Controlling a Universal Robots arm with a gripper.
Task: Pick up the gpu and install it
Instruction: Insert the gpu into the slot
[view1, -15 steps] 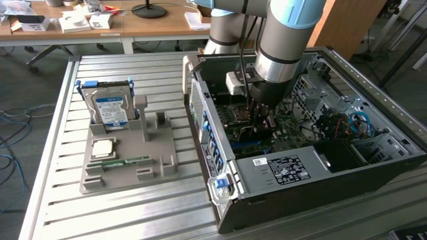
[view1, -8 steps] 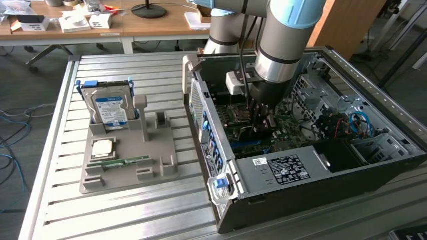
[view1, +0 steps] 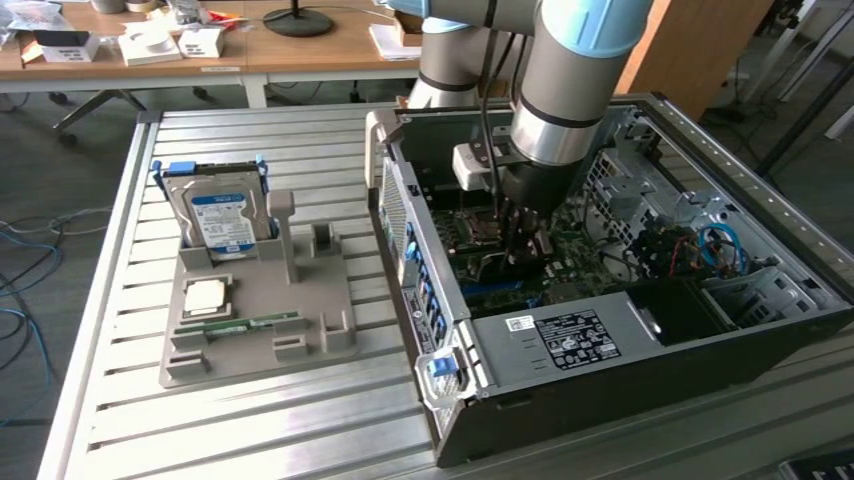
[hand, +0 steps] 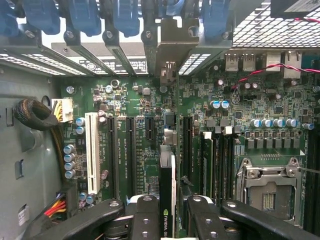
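Note:
The gpu, a thin dark card with a green logo on its edge, stands edge-on over the green motherboard inside the open computer case. My gripper is shut on it, one black finger on each side. The card's silvery bracket reaches the rear slot openings of the case. I cannot tell whether the card's lower edge sits in a slot. In the exterior view the gripper is down inside the case over the board.
Beside the card run a white slot, black slots, memory sticks and the processor socket. A cable bundle lies at the case wall. On the metal table a grey holder carries a hard drive.

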